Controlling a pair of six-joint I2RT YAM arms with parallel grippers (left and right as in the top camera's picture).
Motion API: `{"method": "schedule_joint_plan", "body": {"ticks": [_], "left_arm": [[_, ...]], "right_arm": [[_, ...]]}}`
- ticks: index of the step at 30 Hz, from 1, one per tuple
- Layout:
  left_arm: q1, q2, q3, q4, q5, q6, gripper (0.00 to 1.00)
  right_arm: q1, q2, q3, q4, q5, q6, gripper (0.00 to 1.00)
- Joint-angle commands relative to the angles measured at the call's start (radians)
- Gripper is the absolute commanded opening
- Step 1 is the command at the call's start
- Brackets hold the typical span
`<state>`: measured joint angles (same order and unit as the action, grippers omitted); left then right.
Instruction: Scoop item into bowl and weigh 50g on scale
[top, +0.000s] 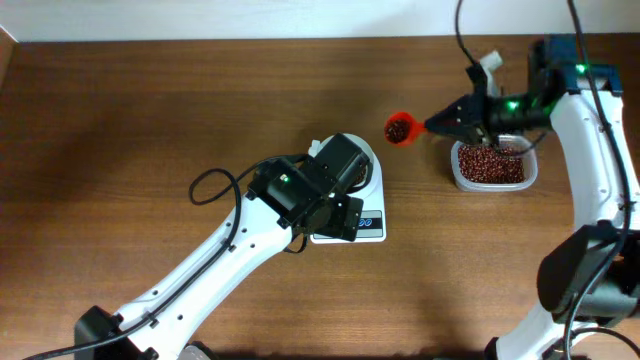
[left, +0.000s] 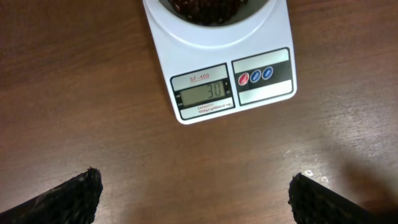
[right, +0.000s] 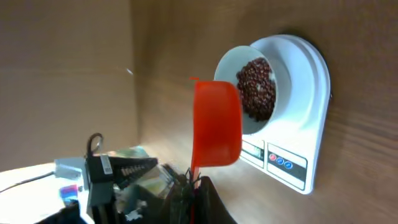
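Observation:
The white scale (left: 217, 59) stands mid-table and its display reads 30; it also shows in the overhead view (top: 365, 222). The white bowl (right: 231, 68) sits on it with dark reddish-brown beans (right: 256, 90) inside. My right gripper (top: 466, 118) is shut on the handle of a red scoop (top: 400, 129) that carries beans, held above the table between the scale and a clear tub (top: 492, 165) of beans. My left gripper (left: 196, 196) is open and empty, hovering above the table just in front of the scale.
The clear plastic tub of beans sits at the right, under my right arm. My left arm (top: 300, 195) hides most of the bowl from overhead. Brown wooden tabletop (top: 150, 120) stretches to the left.

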<state>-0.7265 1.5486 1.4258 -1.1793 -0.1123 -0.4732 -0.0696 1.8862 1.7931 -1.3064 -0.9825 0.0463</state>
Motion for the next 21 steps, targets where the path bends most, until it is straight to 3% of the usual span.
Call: {"method": "schedule_joint_plan", "body": {"ticks": [1, 8, 15, 21], "left_arm": [[-0.002, 0.0, -0.003, 0.0, 0.002, -0.012, 0.99], [-0.002, 0.0, -0.003, 0.0, 0.002, -0.012, 0.99], [-0.002, 0.0, -0.003, 0.0, 0.002, -0.012, 0.99], [-0.002, 0.0, -0.003, 0.0, 0.002, -0.012, 0.99]], "right_arm": [[0.098, 0.003, 0.094, -0.011, 0.156, -0.005, 0.04], [0.284, 0.003, 0.105, -0.003, 0.324, -0.005, 0.04], [0.348, 0.003, 0.105, 0.047, 0.406, -0.013, 0.04], [0.404, 0.007, 0.105, 0.093, 0.588, -0.05, 0.04]]}}
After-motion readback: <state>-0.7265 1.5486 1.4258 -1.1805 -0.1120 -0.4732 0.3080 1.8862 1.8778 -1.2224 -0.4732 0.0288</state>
